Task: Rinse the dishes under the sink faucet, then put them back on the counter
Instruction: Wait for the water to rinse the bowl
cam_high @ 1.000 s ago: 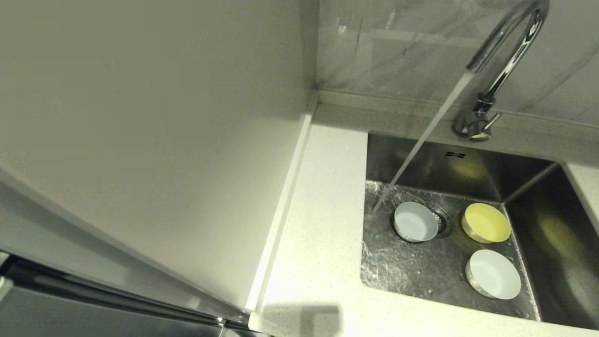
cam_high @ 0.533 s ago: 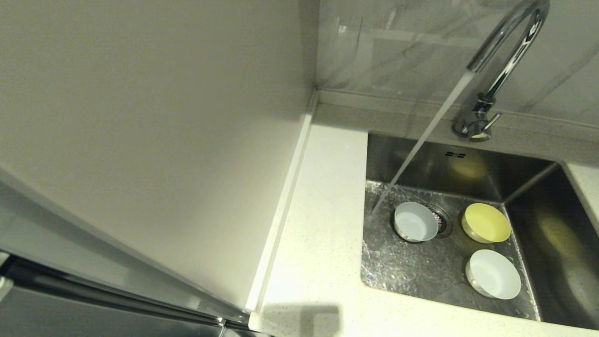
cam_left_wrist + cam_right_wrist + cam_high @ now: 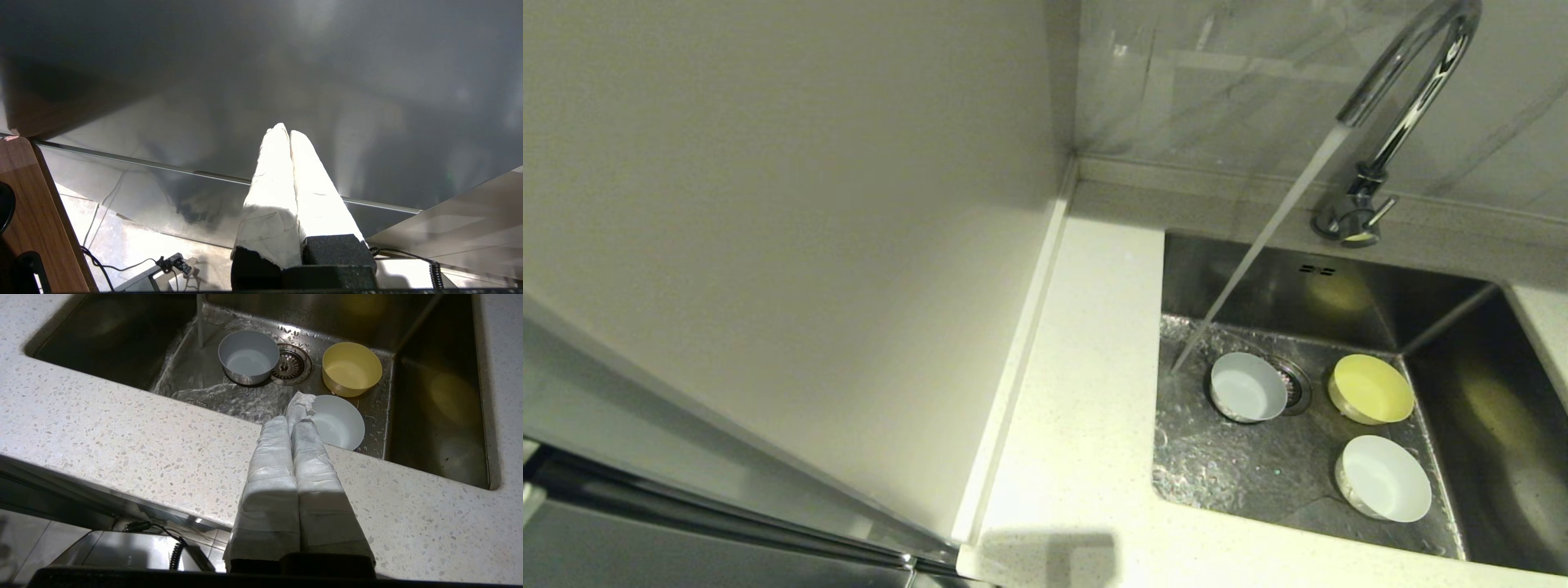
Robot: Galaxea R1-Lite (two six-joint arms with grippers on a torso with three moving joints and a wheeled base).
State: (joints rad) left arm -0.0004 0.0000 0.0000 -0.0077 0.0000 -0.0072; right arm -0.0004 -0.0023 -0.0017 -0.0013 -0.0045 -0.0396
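Only the water sheet shifts — sink (image 3: 1445,327), frame's lower right, holds bluish bowl (image 3: 1247,386), yellow bowl (image 3: 1372,388), white bowl (image 3: 1387,477); both hands (image 3: 297,416) (image 3: 284,131) pressed together, empty.

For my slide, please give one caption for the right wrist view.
Shut right gripper above the counter, facing three bowls in the sink under running water.

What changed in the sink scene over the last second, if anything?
Nothing has visibly moved. Water still runs from the faucet onto the sink floor beside the bluish-white bowl; the yellow bowl and white bowl sit where they were. No bowl has been picked up, and no arm appears in the head view.
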